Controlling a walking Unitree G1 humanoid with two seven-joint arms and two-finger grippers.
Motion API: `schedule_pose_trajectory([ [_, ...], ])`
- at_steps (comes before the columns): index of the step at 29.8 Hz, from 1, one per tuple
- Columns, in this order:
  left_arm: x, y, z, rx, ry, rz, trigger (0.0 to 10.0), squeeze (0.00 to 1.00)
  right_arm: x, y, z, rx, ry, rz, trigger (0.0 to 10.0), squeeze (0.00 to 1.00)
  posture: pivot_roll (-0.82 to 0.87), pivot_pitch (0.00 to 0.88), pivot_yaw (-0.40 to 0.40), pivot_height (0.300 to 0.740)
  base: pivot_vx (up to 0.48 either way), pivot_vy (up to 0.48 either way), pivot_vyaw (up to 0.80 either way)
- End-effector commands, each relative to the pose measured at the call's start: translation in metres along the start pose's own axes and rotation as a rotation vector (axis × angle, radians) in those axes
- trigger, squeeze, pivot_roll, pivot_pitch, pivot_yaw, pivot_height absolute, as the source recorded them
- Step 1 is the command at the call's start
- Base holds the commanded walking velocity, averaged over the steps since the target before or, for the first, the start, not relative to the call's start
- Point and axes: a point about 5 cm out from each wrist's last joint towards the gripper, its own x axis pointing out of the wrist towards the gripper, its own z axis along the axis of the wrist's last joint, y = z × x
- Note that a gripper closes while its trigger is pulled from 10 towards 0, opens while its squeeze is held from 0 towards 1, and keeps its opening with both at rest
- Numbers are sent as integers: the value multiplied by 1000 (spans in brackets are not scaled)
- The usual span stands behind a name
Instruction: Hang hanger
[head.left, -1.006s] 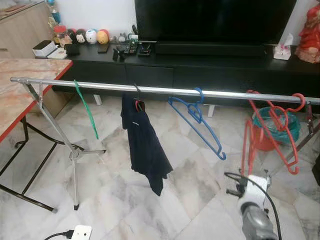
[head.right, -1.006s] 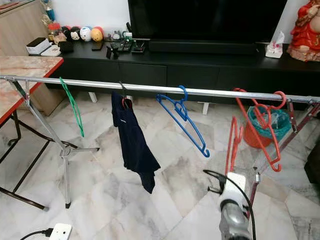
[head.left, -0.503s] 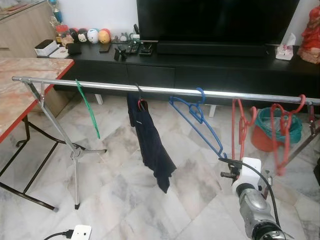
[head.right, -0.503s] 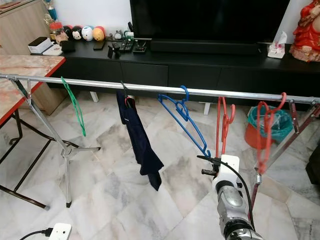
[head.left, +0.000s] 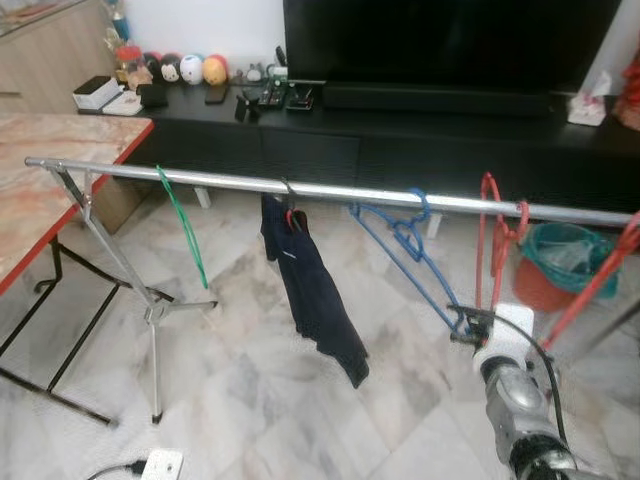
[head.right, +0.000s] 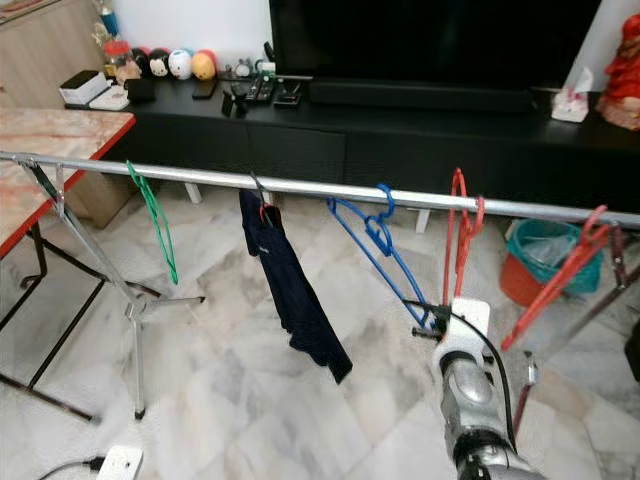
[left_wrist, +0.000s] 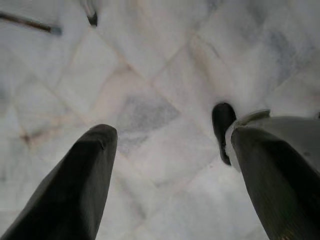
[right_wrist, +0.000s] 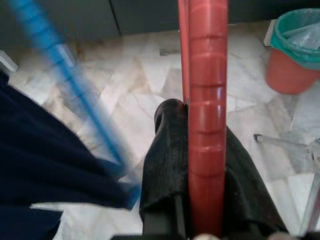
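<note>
One steel rail (head.left: 330, 190) over marble floor (head.left: 250, 390)

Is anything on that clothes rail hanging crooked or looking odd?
Yes. At the rail's right end a red hanger hangs sharply tilted, and the blue hanger slants too. The right tool is shut on another red hanger, not yet hooked over the rail.

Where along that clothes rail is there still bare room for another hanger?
The rail is bare between the green hanger and the dark shirt. Right of the blue hanger it is crowded: the right gripper holds a red hanger there, another red one beyond.
</note>
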Motion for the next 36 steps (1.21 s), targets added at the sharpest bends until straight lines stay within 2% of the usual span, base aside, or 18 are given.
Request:
schedule_pose_trajectory([
  [1,0,-4,1,1,-7,-7,10000,0,1,-8,7,-5,-31,-23,10000,0,-2,0,34,740,285,0,0],
  [16,0,-4,-2,5,7,-8,10000,0,0,-6,3,-1,-15,-15,10000,0,0,0,37,740,55,0,0],
  [21,0,-3,-2,4,11,-7,10000,0,1,-6,3,-25,9,-14,10000,0,0,0,37,740,0,0,0],
  [27,0,-2,-3,3,13,-6,10000,0,6,-3,12,-31,7,1,10000,0,2,0,35,740,0,0,0],
  [36,-1,-5,-9,4,30,-13,10000,0,13,2,17,-97,107,8,10000,0,4,0,24,740,0,0,0],
])
